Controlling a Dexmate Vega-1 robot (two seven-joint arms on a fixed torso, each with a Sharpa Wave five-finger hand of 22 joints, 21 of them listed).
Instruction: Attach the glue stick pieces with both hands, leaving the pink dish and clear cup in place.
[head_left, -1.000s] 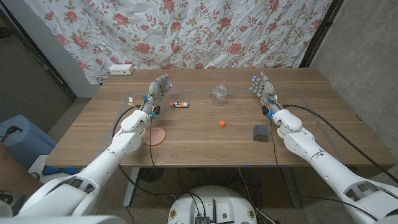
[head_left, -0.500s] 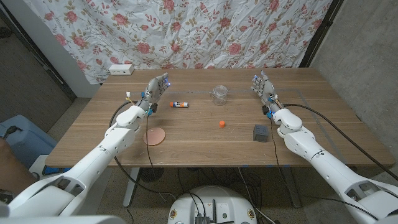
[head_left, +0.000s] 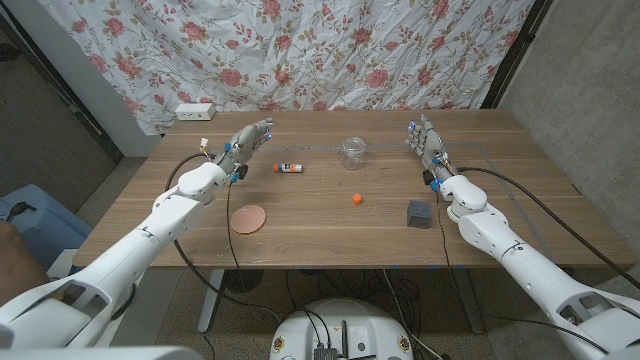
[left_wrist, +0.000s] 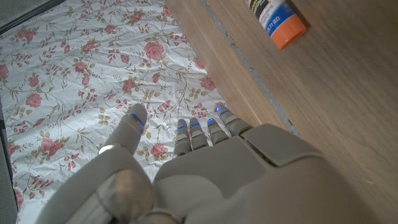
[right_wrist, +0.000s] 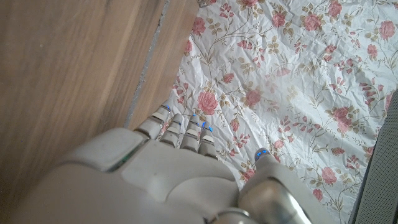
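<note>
— Lying apart, why? The white, orange-ended glue stick body lay left of the clear glass cup; its small orange cap sat nearer.

— Unjoined yet: left hand and right hand were empty, fingers spread.

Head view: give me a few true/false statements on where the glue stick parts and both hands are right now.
1. The glue stick lies on the table between the left hand and the clear cup. True.
2. The left hand grips the glue stick. False: it holds nothing, fingers apart, beside the stick.
3. The orange cap sits apart from the stick, nearer the robot than the cup. True.
4. The pink dish is stacked under the clear cup. False: the dish lies separately, near the left forearm.
5. The right hand holds the cap. False: it is empty, at the table's right side.
</note>
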